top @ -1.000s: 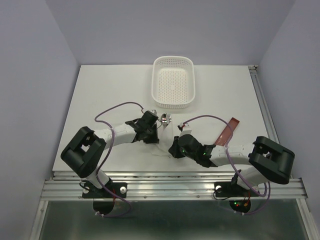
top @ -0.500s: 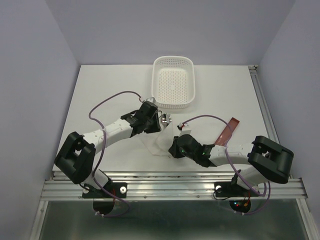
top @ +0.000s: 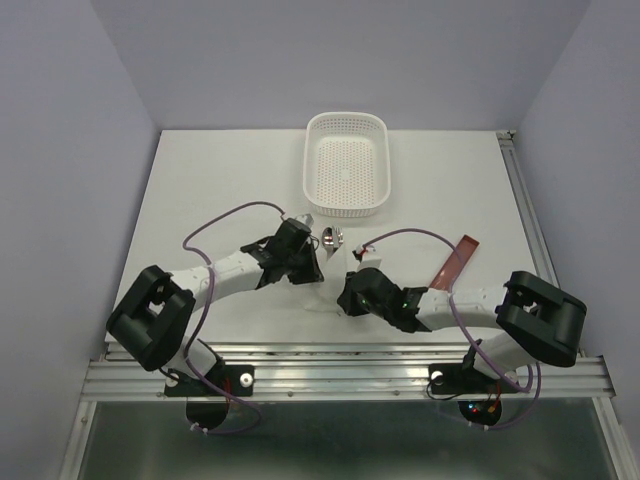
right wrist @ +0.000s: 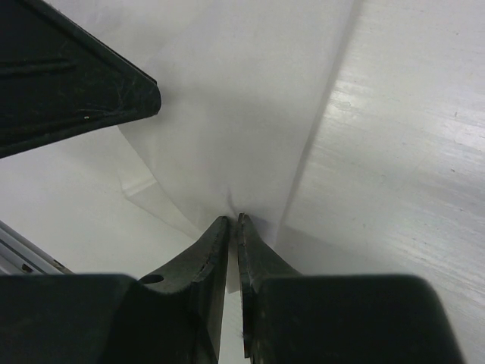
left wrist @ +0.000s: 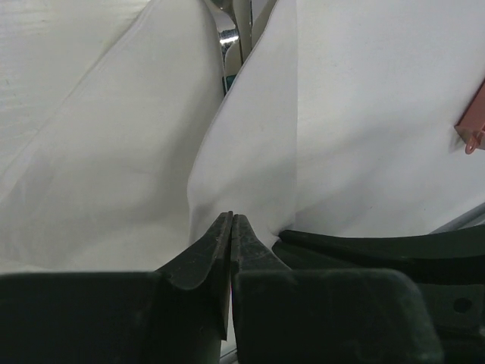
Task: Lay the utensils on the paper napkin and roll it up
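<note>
The white paper napkin (top: 326, 290) lies folded between both grippers near the table's front. My left gripper (top: 312, 268) is shut on its edge; the left wrist view shows the sheet (left wrist: 250, 144) rising in folds from the closed jaws (left wrist: 231, 218). My right gripper (top: 345, 297) is shut on the opposite edge (right wrist: 233, 220), with the napkin (right wrist: 242, 114) spreading ahead. The spoon's silver bowl (top: 328, 238) pokes out beyond the napkin. A sliver of metal (left wrist: 227, 36) and green handle (left wrist: 225, 80) shows inside the fold.
The white perforated basket (top: 346, 165) stands at the back centre. A flat red-brown piece (top: 452, 262) lies right of the grippers and also shows in the left wrist view (left wrist: 474, 121). The right gripper's dark fingers (left wrist: 379, 246) sit close beside the left jaws.
The left gripper rose a little toward the basket with the napkin edge, then came back to about the same spot. The right gripper stayed in place, shut on the napkin.
</note>
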`<move>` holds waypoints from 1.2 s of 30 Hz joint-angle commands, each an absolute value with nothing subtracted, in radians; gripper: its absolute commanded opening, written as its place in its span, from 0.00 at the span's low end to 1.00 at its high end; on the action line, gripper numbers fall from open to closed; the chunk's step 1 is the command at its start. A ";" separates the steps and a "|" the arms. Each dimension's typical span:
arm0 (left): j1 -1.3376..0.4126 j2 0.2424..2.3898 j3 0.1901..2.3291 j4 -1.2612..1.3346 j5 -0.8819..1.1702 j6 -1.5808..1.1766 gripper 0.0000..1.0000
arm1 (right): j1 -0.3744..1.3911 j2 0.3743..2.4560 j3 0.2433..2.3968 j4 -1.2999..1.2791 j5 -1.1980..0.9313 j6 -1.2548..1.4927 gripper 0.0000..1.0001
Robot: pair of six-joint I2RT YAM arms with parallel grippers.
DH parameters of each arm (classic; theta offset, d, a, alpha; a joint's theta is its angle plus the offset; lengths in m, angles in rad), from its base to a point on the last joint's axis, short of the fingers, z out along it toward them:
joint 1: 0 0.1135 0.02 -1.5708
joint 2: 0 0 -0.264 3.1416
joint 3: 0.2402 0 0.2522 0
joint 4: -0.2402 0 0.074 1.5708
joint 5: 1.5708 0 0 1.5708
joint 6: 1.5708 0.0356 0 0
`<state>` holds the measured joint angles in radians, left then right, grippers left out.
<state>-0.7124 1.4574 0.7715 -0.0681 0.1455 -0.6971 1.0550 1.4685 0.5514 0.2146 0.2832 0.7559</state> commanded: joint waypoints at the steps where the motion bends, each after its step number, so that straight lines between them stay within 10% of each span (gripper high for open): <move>1: -0.718 1.460 0.747 -0.005 0.176 -0.700 0.10 | 1.065 1.488 0.586 0.146 0.302 0.747 0.16; 36: -0.713 1.575 0.750 -0.141 -0.060 -0.681 0.00 | 1.066 1.482 0.699 -0.069 0.230 0.721 0.08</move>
<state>-0.7227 1.5581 0.7525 -0.0471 0.0486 -0.7052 1.0550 1.4815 0.6483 0.0238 0.2199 0.7376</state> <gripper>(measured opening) 0.086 0.083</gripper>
